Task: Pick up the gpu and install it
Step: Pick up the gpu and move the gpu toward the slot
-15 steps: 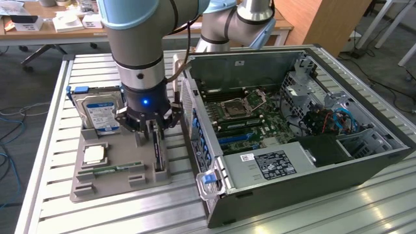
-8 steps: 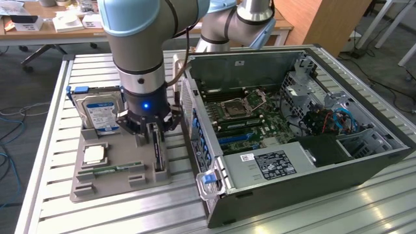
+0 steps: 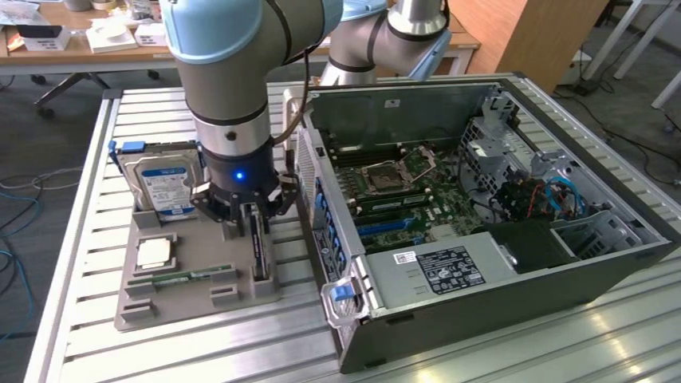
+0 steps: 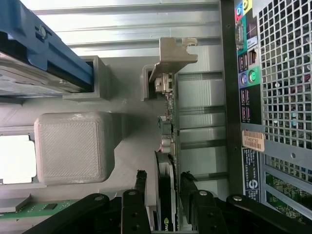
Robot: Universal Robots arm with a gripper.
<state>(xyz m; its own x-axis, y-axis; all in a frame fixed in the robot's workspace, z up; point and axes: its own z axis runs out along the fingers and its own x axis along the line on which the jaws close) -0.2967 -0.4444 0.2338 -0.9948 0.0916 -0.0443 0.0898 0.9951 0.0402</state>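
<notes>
Worktop (image 3: 85, 335) slats carry an open computer case (image 3: 479, 319) on the exterior view's right and a gray tray (image 3: 191, 307) beside it. The arm (image 3: 229, 80) reaches down over that tray. A hard drive (image 3: 165, 187) stands at the tray's far end. The gpu (image 3: 260, 259) stands on edge in a slot along the side nearest the case, its metal end bracket (image 4: 173, 56) uppermost in the wrist view.

The tool (image 3: 253, 217) straddles the card with its fingers (image 4: 141, 183) apart, one on each flat face. It may brush one side, though that is hard to tell.

The card looks light, stiff and thin, with delicate parts on its board. Its broad faces near mid-length seem the safest hold, and a lopsided squeeze could tilt it in the slot.
</notes>
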